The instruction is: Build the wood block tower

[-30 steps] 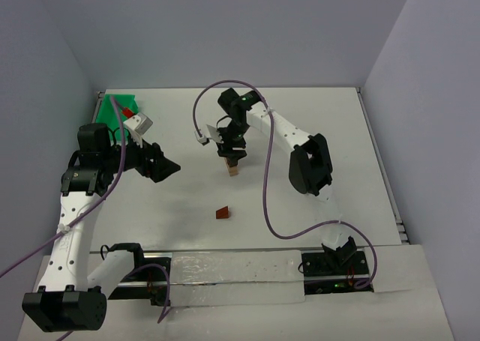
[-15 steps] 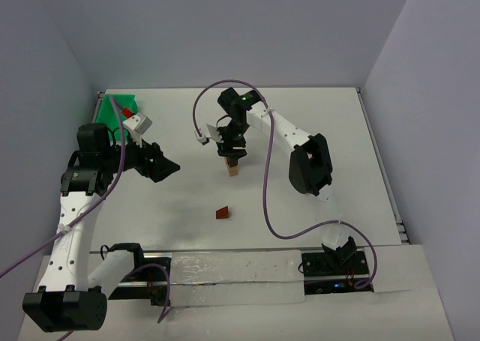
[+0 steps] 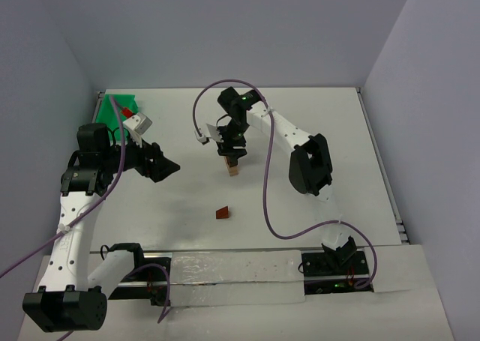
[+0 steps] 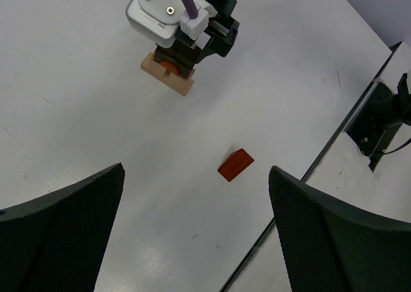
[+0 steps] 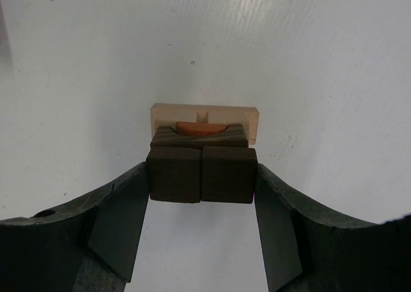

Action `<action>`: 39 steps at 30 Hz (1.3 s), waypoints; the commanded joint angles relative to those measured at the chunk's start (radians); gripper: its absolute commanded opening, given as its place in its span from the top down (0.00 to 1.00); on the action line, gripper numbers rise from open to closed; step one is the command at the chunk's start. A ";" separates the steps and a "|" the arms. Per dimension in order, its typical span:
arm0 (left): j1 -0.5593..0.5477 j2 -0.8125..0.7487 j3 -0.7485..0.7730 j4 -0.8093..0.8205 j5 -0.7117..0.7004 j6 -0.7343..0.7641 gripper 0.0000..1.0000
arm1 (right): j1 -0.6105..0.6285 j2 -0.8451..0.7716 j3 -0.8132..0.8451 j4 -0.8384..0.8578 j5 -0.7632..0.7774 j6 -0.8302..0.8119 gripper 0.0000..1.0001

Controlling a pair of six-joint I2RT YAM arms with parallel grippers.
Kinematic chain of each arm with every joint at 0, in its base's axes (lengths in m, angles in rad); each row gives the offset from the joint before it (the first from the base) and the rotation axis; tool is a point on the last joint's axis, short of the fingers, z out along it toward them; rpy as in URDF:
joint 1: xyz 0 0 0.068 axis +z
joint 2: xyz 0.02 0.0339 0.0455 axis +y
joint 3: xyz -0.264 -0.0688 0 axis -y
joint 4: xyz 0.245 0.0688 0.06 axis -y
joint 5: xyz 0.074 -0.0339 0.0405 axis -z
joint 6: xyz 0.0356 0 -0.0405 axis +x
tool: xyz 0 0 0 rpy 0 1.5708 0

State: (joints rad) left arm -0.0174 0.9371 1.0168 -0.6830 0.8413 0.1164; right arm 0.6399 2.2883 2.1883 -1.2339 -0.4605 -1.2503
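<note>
With right hand (image 5: 202,189) clenched across two dark blocks (image 5: 201,174) atop the tower (image 3: 234,169) and left hand (image 3: 171,166) released: likely light, stiff, tippy; take near wedge (image 4: 235,165) by flat sides.

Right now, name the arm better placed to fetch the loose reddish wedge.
Left, probably. The left gripper is open and empty, with the wedge lying ahead of it; the right gripper is clamped on dark blocks at the tower.

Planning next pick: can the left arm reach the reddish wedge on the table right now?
Probably yes. The left gripper is open and empty. The wedge lies alone on the table with nothing between them. The right gripper is shut on dark blocks at the tower, farther back.
</note>
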 commanded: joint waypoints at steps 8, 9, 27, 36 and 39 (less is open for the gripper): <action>0.010 -0.002 0.029 0.025 0.011 0.015 0.01 | 0.009 0.000 0.037 0.010 0.002 -0.008 0.34; 0.010 -0.003 0.028 0.026 0.010 0.014 0.01 | 0.011 0.000 0.037 0.011 0.003 -0.008 0.32; 0.011 -0.003 0.026 0.025 0.005 0.017 0.01 | 0.018 0.005 0.025 0.019 0.016 -0.003 0.23; 0.011 -0.001 0.022 0.028 0.005 0.012 0.01 | 0.018 -0.019 0.022 0.021 0.011 0.018 0.00; 0.011 0.000 0.026 0.028 0.007 0.011 0.01 | 0.018 -0.035 0.024 0.021 0.006 0.025 0.00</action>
State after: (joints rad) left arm -0.0158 0.9371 1.0168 -0.6830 0.8410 0.1165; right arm 0.6487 2.2932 2.1883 -1.2266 -0.4488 -1.2411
